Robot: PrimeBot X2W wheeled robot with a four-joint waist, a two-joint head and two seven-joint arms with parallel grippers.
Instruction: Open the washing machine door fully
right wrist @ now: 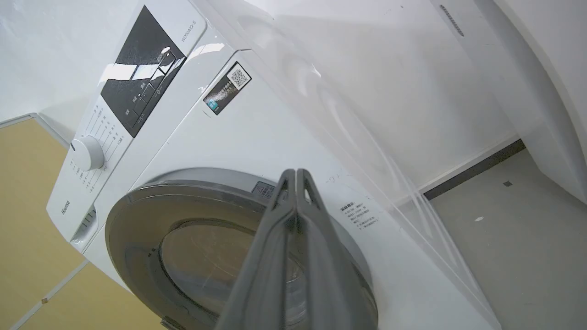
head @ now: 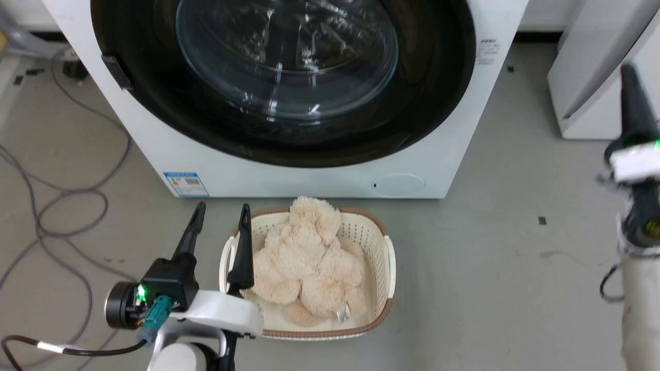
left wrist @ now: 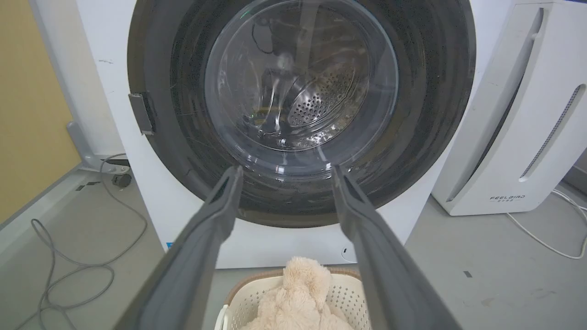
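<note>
The left gripper (head: pixel 223 206) hangs low with its two dark fingers spread wide and nothing between them, just outside the left rim of the basket (head: pixel 384 247) that holds a plush toy (head: pixel 304 257). Whether one finger touches that rim I cannot tell. Straight ahead at twelve o'clock stands the washing machine (head: pixel 309 175), and the washing machine door (head: pixel 428 103) looks shut flat against its front. The small grey catch (left wrist: pixel 141 112) sits at about nine o'clock on the black ring. Out at the robot's three o'clock, the right gripper (head: pixel 628 69) is raised with its fingers pressed together, empty.

Nothing has hold of the door yet, so I judge the task barely started. The catch is small and the ring glossy, so a finger hooked too shallowly could slide off. The basket sits at the machine's six o'clock, close to its front, and a swinging door or a rising arm might knock it. The loose cables (head: pixel 67 206) at nine o'clock could snag the wheels.
</note>
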